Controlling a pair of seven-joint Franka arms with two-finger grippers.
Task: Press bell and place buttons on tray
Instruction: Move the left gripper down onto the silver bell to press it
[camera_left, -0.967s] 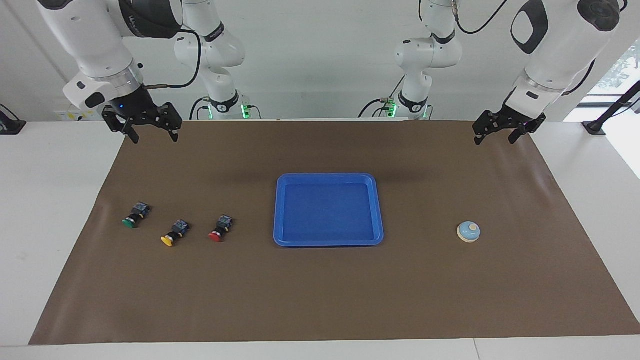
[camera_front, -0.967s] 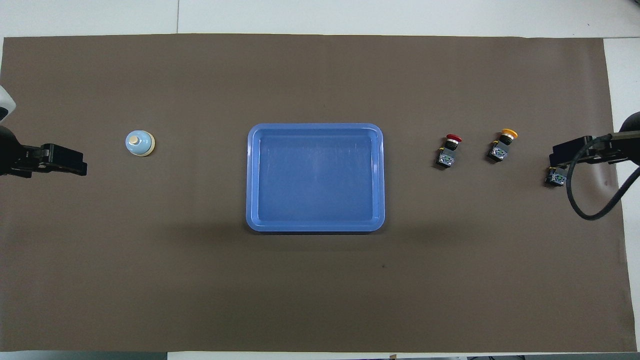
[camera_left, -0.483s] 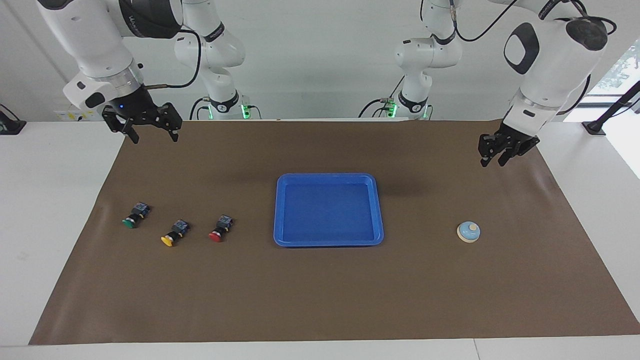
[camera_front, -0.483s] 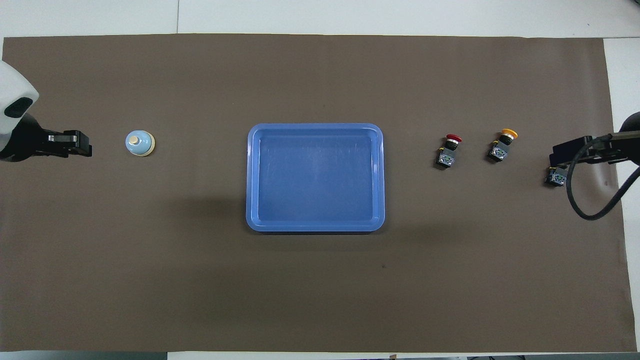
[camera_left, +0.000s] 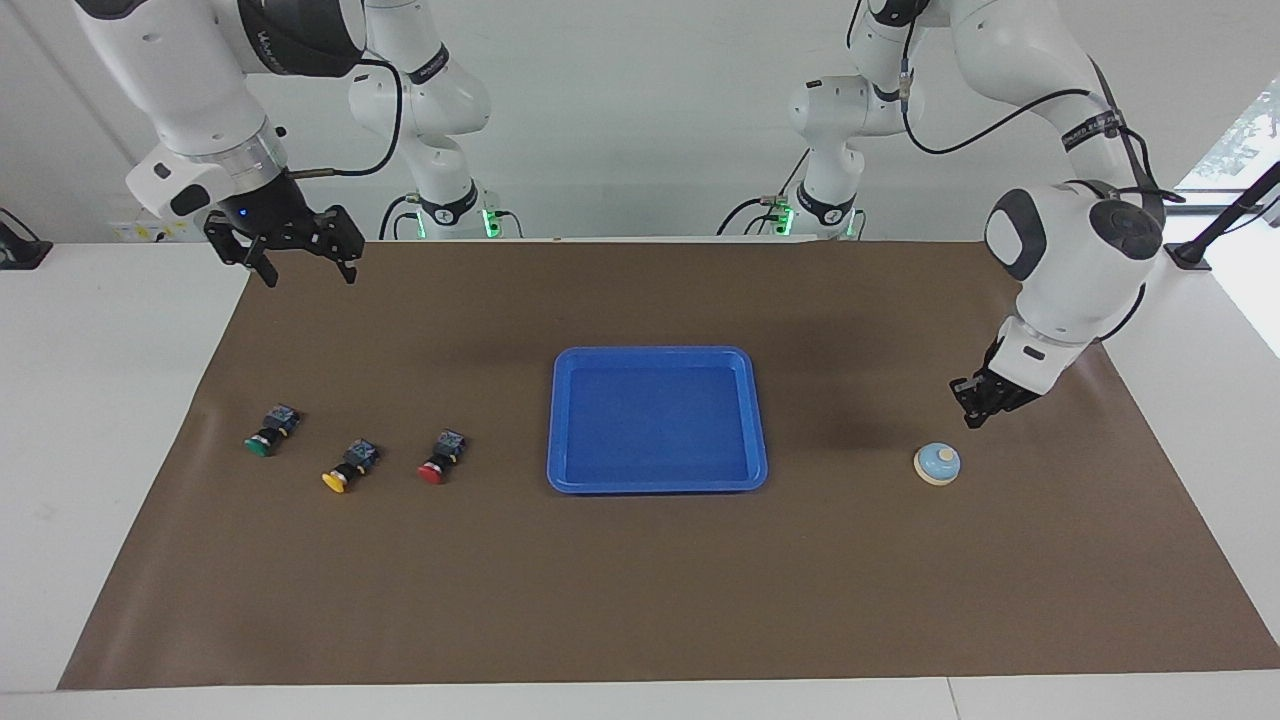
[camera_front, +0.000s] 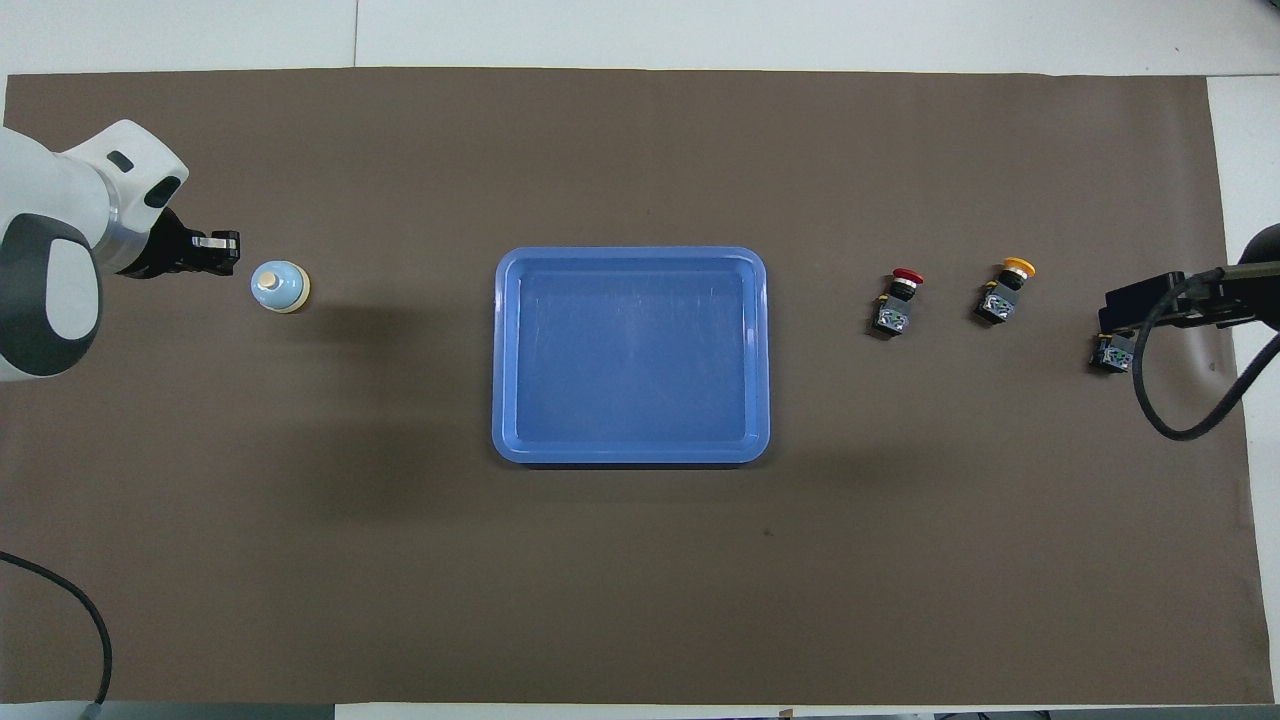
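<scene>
The left gripper (camera_left: 968, 415) is hanging low just beside the bell (camera_left: 937, 464), fingertips pinched together and gripping nothing — looks set up to poke, not grab. The bell is sitting on the brown mat (camera_left: 640, 600) toward the left arm's end of the table, well apart from the blue tray (camera_left: 560, 420) in the middle. The right gripper (camera_left: 297, 262) is waiting up over the mat's end near its own base, fingers spread wide, empty.

Risks, as I'm judging it: the closed tips are sitting off to the side of the bell, so if they're coming down w/o centring on the knob they could clip the dome's slope and shove the bell along the mat instead of ringing it. Too hard a push could skid it too.

Count: 1 bell, 1 tray, 3 buttons — green (camera_left: 262, 440), yellow (camera_left: 342, 474), red (camera_left: 436, 466) — lying in a row on the mat toward the right arm's end, none in the tray yet.
</scene>
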